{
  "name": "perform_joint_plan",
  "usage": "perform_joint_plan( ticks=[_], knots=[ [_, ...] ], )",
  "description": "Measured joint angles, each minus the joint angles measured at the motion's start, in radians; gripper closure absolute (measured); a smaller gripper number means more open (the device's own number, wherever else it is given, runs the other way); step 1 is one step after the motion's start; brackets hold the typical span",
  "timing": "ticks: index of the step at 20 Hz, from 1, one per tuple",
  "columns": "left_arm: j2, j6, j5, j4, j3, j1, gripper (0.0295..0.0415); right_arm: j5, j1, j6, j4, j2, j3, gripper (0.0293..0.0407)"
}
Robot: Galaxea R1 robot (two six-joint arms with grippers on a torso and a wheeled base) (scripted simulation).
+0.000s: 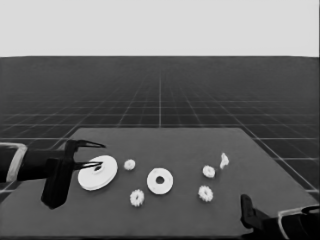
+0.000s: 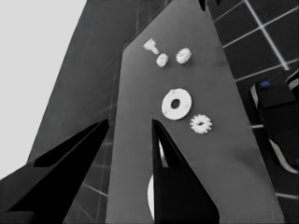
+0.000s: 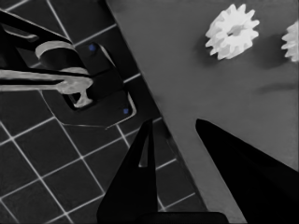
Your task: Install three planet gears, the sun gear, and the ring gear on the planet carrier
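I see no writing anywhere. My left gripper (image 1: pixel 95 154) waits, fingers apart, over the larger round part (image 1: pixel 98 173); smaller round part (image 1: pixel 160 180) mid-table among four gears (image 1: pixel 137 198). Right gripper (image 3: pixel 175 133) parked, fingers apart.

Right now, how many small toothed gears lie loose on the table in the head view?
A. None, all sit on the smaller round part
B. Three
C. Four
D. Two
C: four gears lie apart on the table, at and, none on the smaller round part.
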Motion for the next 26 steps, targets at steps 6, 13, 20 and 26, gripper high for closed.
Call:
perform_joint_plan(
  ticks=[6,13,20,26],
  knots=[
    [0.581,-0.983,0.785,0.416,-0.392,0.304,0.0308,0.001,-0.009,0.0,0.006,0.001,0.001,0.0317],
    [0.993,-1.279,0.801,-0.182,-1.38,0.314,0.0326,0.0,-0.006,0.0,0.001,0.0,-0.003,0.0315],
    [1.081,-1.185,0.682,-0.085,-1.601,0.483,0.0326,0.0,-0.006,0.0,0.0,0.0,-0.003,0.0315],
    [1.085,-1.179,0.677,-0.083,-1.614,0.485,0.0395,0.0,-0.006,0.0,0.0,0.0,-0.003,0.0315]
  ],
)
